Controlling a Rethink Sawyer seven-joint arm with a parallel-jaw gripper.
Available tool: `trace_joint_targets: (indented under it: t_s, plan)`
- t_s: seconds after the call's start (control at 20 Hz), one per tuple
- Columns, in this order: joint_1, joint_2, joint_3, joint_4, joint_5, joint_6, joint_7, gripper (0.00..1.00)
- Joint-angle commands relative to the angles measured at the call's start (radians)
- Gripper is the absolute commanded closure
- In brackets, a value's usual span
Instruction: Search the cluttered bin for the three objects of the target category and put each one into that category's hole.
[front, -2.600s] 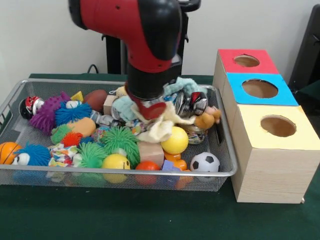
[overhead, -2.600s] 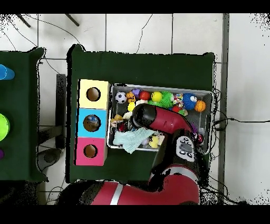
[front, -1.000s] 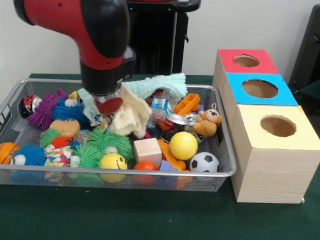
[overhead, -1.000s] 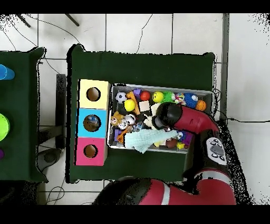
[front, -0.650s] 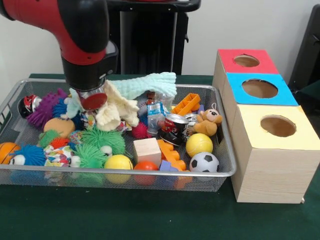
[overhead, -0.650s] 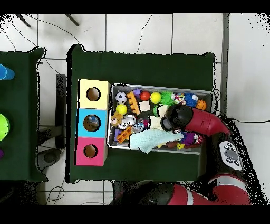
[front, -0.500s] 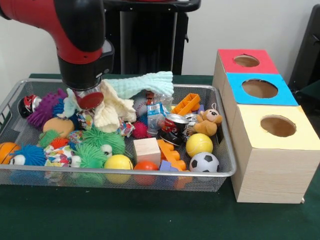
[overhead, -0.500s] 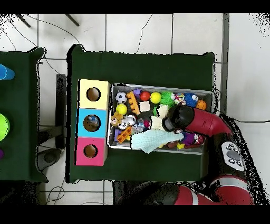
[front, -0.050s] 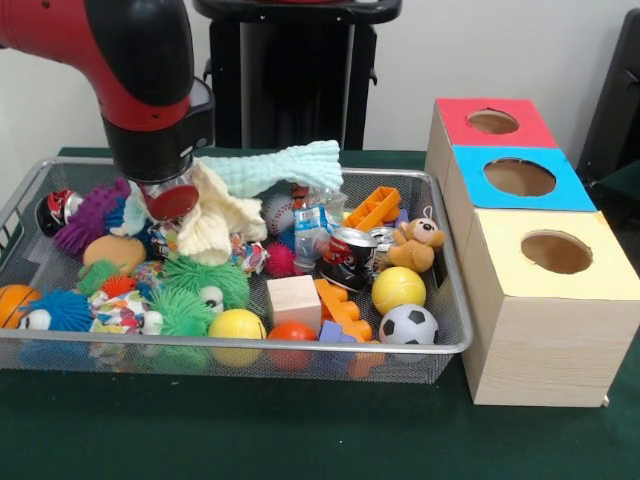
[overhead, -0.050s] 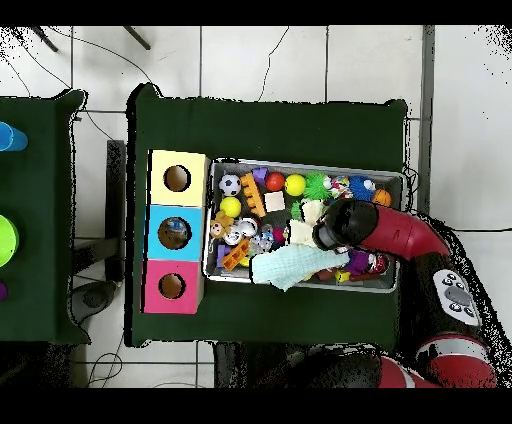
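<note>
Target category isn't identifiable here, so the task's things are sitting somewhere in the wire bin (front, -0.050s: 455, 345) among balls, fuzzy toys, blocks, a can (front, -0.050s: 346, 256) & a teddy (front, -0.050s: 412, 243). Cloths are piling up at the bin's back-left: cream cloth (front, -0.050s: 213, 222) & mint cloth (front, -0.050s: 275, 167) are draping off the arm's end, mint one hanging over the rim, prob. being dragged aside to uncover toys. Gripper (front, -0.050s: 168, 200) is buried in fabric; can't tell its opening. Three-hole box (front, -0.050s: 535, 310) is waiting beside the bin.
</note>
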Motion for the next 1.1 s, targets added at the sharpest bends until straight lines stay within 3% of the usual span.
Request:
trace_joint_targets:
  t_s: [0.05, 0.25, 0.55, 0.8, 1.1]
  plan:
    - [-0.074, 0.044, 0.174, -0.121, -0.078, -0.110, -0.291, 1.00]
    - [-0.091, 0.025, 0.218, -0.094, -0.098, -0.118, -0.296, 1.00]
    - [-0.096, -0.078, 0.274, -0.084, -0.120, -0.088, -0.308, 1.00]
    - [-0.124, -0.153, 0.335, -0.100, -0.088, 0.044, -0.341, 1.00]
    - [-0.136, -0.171, 0.370, -0.128, -0.096, 0.120, -0.335, 1.00]
